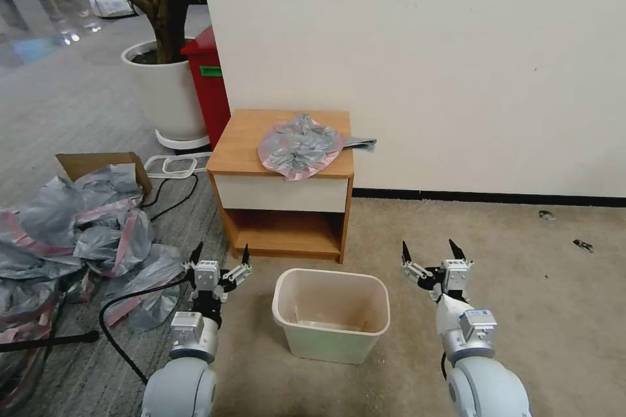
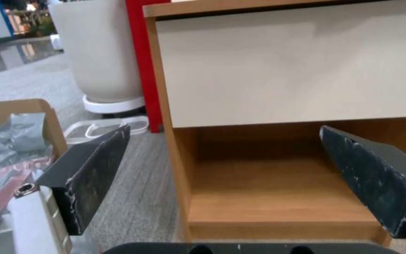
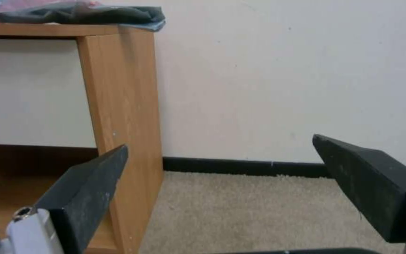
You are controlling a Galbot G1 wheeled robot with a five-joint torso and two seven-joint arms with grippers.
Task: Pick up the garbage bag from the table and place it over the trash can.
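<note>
In the head view we see the garbage bag point(image 1: 300, 145) lying crumpled on the table point(image 1: 242, 137) at the frame's centre, one dark end hanging past the edge toward the wall. Below it, at lower centre, the trash can point(image 1: 331, 313) stands on the carpet, just in front of the table. Our left hand point(image 1: 220, 256) hovers at the can's left, fingers spread wide and holding nothing; our right hand point(image 1: 429, 252) hovers at its right, equally wide open and holding nothing. A heap of similar bags point(image 1: 78, 228) fills the left edge
</note>
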